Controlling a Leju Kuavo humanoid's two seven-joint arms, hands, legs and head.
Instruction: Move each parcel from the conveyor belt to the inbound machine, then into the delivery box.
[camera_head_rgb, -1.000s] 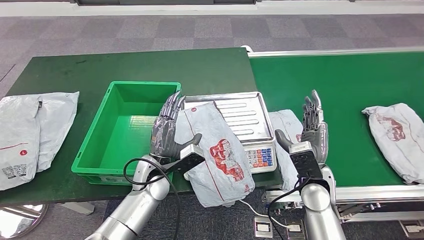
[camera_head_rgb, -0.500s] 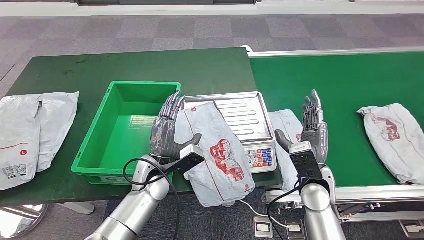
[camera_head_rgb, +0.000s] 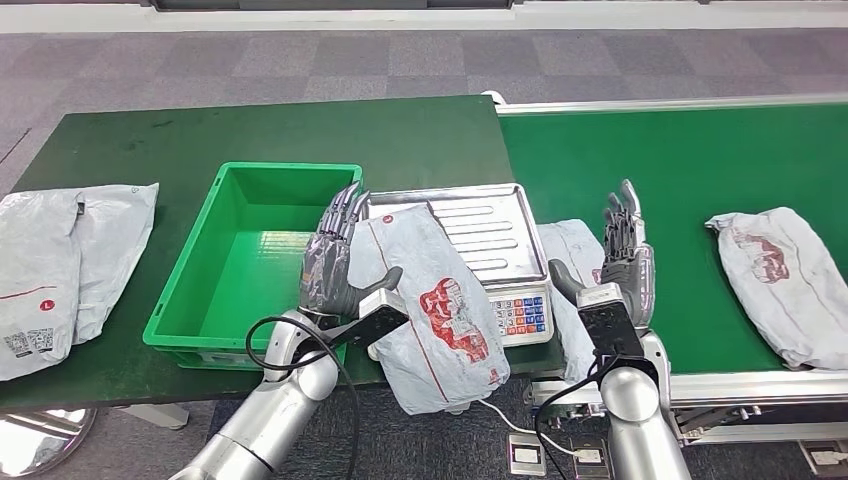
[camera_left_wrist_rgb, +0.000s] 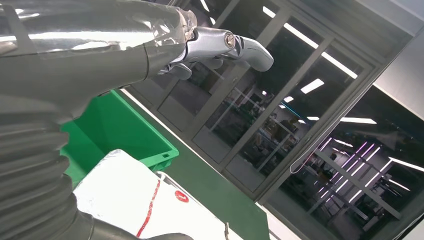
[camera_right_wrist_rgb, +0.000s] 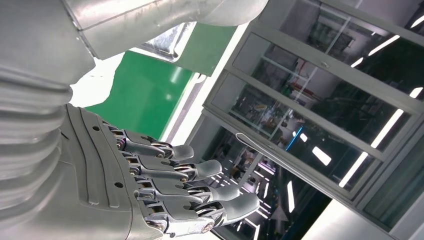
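A grey parcel with a red print (camera_head_rgb: 440, 310) lies tilted on the inbound scale's steel tray (camera_head_rgb: 490, 215) and hangs over its front edge. My left hand (camera_head_rgb: 335, 265) stands upright by the parcel's left edge, fingers straight and apart, thumb held above the bag. The left wrist view shows those stretched fingers (camera_left_wrist_rgb: 225, 45) above the parcel (camera_left_wrist_rgb: 130, 200). My right hand (camera_head_rgb: 625, 258) is raised and open with spread fingers (camera_right_wrist_rgb: 175, 190), just right of a second parcel (camera_head_rgb: 572, 250) at the conveyor belt's near left end. A third parcel (camera_head_rgb: 780, 285) lies on the belt (camera_head_rgb: 690, 170) to the right.
The green delivery box (camera_head_rgb: 250, 255) stands left of the scale with nothing inside. Flat grey bags (camera_head_rgb: 60, 260) lie at the table's left end. The scale's keypad (camera_head_rgb: 520, 315) faces me. A cable hangs below the table's front edge.
The third parcel on the belt has drifted a little to the left. Both hands and the parcel on the scale have stayed put.
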